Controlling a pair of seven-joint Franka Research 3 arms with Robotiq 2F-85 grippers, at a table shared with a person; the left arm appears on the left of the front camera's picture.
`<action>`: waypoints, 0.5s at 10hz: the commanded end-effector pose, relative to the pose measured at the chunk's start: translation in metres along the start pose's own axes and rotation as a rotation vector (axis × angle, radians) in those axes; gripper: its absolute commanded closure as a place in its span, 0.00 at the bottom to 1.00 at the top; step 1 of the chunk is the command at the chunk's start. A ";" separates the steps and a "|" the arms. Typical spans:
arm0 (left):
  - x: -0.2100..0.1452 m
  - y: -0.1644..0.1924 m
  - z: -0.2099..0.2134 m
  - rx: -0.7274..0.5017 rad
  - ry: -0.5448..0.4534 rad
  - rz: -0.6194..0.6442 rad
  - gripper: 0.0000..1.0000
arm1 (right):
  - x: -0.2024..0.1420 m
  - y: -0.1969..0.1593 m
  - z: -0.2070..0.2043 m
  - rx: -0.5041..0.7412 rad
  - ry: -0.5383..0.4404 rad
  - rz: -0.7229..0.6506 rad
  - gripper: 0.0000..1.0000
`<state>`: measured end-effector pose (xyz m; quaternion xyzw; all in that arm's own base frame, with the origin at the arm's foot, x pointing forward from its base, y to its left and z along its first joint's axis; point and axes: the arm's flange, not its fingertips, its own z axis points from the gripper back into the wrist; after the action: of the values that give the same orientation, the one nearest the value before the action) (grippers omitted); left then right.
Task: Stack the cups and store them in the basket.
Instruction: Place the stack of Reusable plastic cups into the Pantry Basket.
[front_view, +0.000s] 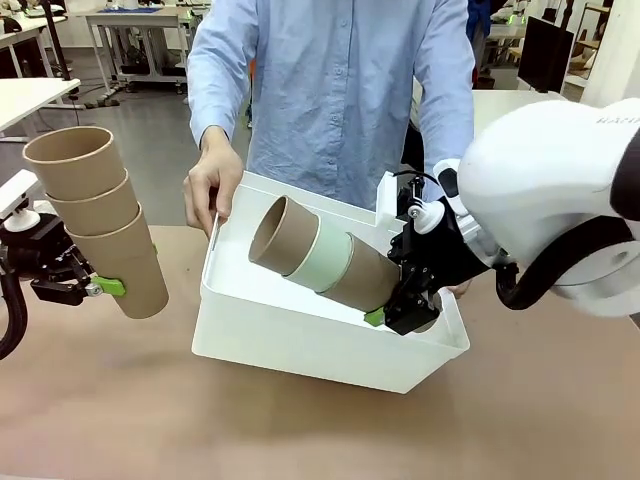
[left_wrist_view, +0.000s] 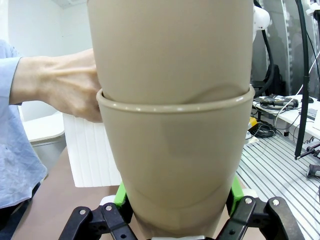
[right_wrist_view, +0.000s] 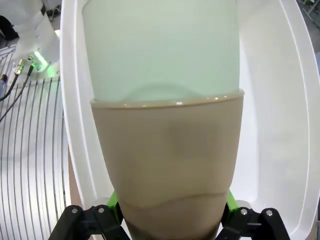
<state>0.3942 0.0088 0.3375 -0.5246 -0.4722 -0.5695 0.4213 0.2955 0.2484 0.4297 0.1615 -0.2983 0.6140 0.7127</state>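
My left gripper is shut on the bottom cup of a stack of three tan cups, held tilted above the table left of the basket. In the left wrist view that stack rises between my green pads. My right gripper is shut on the base of a second stack: tan, mint green, tan, lying slanted inside the white basket. The right wrist view shows its tan cup and the mint cup over the basket's floor.
A person in a light blue shirt stands at the far side, one hand gripping the basket's far left rim; the same hand appears in the left wrist view. The basket is tipped toward me. Brown tabletop lies in front of it.
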 end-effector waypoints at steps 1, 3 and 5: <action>0.005 -0.001 0.000 -0.003 -0.007 -0.018 0.15 | 0.005 0.000 0.007 0.006 -0.025 0.002 0.15; 0.005 -0.001 0.000 -0.003 -0.007 -0.018 0.15 | 0.002 0.000 0.002 0.005 -0.004 0.010 0.15; 0.005 -0.001 0.000 -0.003 -0.007 -0.018 0.15 | 0.023 -0.029 -0.021 -0.005 0.050 0.006 0.15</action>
<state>0.3942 0.0088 0.3374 -0.5246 -0.4722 -0.5694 0.4213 0.3092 0.2540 0.4263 0.1516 -0.2887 0.6277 0.7069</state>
